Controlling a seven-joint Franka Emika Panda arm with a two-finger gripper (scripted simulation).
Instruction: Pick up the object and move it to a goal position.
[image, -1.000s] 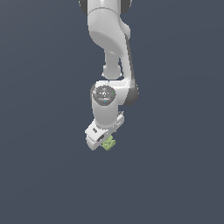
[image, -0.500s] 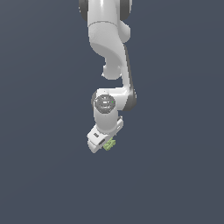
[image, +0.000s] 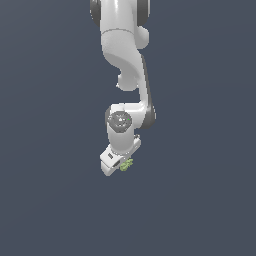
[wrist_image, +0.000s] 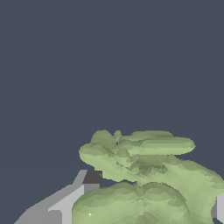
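There is one white robot arm (image: 125, 65) hanging down against a plain dark grey background. It has one gripper (image: 121, 164) at its low end. The jaws are wide apart around one bumpy green block (image: 127, 164). I cannot tell which way its long side points.

object (image: 127, 164) | small, lumpy light-green block with bumpy facets (wrist_image: 144, 175) | lies between the gripper (image: 120, 166) fingers, at the arm's lower end | dark plain background
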